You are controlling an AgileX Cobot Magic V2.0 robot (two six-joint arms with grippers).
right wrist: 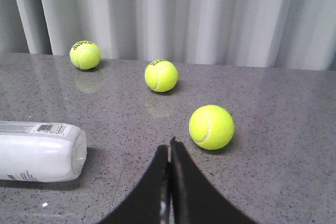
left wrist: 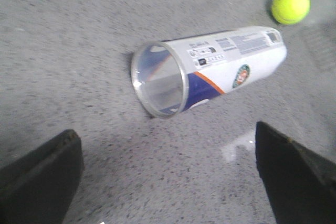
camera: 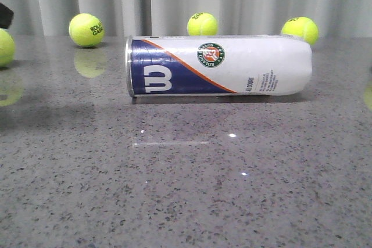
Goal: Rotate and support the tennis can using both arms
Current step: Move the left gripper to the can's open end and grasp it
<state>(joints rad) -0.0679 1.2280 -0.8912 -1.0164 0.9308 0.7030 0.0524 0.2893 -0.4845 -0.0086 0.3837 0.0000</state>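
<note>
Front view: tennis can (camera: 218, 65) on its side on surface (camera: 186, 190), untouched. Left tool (left wrist: 168, 174) spread wide, empty; right tool (right wrist: 169, 182) closed, empty. Risk: can rolls toward tennis balls (camera: 202, 24) if nudged off-centre.

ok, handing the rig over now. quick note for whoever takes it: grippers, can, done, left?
Left gripper: open, hovering above the table near the open metal-rimmed end of the tennis can, not touching it.
Right gripper: shut, empty, off the can's closed end, apart from it.
Can: lying on its side on the grey table, rimmed end toward the robot's left, looks empty inside. Tennis balls are scattered behind it.
Done: nothing visible; neither gripper is on the can.
Left: bring both grippers to the can, rotate it and support it.
</note>
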